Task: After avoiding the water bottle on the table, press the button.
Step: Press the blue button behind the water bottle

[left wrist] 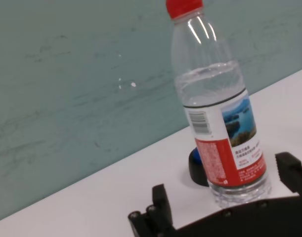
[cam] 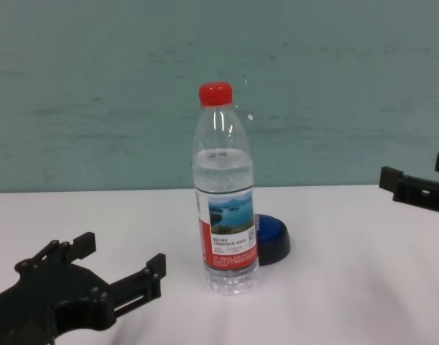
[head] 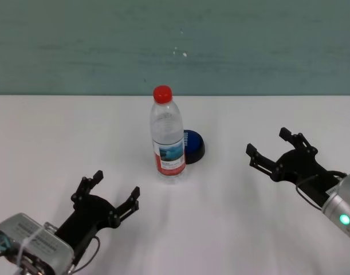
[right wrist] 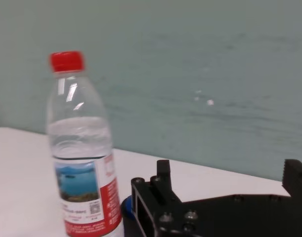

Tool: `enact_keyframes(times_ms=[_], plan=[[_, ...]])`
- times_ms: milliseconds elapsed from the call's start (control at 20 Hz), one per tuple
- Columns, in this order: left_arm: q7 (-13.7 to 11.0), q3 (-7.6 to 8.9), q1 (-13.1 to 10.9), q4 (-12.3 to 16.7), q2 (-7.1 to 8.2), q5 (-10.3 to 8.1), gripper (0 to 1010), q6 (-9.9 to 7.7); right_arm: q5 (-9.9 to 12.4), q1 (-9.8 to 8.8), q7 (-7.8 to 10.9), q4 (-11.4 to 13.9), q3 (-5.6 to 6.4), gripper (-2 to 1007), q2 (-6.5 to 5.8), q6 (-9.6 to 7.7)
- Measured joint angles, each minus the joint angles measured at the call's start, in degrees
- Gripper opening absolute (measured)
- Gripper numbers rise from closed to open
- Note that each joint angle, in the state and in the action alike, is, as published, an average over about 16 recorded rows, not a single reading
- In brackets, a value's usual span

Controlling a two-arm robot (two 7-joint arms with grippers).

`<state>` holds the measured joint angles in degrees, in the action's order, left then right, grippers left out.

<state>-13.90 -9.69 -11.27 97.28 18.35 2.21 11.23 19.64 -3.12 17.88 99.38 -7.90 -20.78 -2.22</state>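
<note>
The left gripper (head: 107, 193) hovers low over the near left part of the table (head: 48, 132), its black, angular fingers spread wide with nothing between them; in the chest view its rear is cut off by the frame's edge. Ahead of it and off to its right stands the water bottle (head: 167, 136), upright, a tall cylinder of clear, ribbed plastic with a smooth red cap and a glossy red-and-white label bearing a lake picture. Water fills it roughly to the shoulder. Just behind the bottle, on its right side, sits the button (head: 193, 146), a low blue dome on a black round base; the bottle hides its left part, and whether the two touch cannot be told. The table is plain, matte white. Farther right, the right gripper (head: 272, 148) hangs above the table, fingers likewise parted and empty, the button lying ahead of it to its left. Only its fingertips show in the chest view.
</note>
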Motion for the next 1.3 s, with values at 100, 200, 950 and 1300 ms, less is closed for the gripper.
enact_keyframes(times_ms=[100,200,950,1300], plan=[[0.0,0.00,0.0,0.0,0.00,0.00,1000,0.00,0.9,0.02,1.41,0.4,-0.10,1002,-1.19,-0.86],[0.0,0.00,0.0,0.0,0.00,0.00,1000,0.00,1.6,-0.02,2.53,0.8,-0.26,1002,-2.36,-1.62],[0.0,0.00,0.0,0.0,0.00,0.00,1000,-0.01,1.4,-0.04,5.07,0.6,-3.52,1003,-7.82,-1.51],[0.0,0.00,0.0,0.0,0.00,0.00,1000,-0.01,-0.5,0.82,5.44,-1.0,-5.34,1003,-8.97,0.13]])
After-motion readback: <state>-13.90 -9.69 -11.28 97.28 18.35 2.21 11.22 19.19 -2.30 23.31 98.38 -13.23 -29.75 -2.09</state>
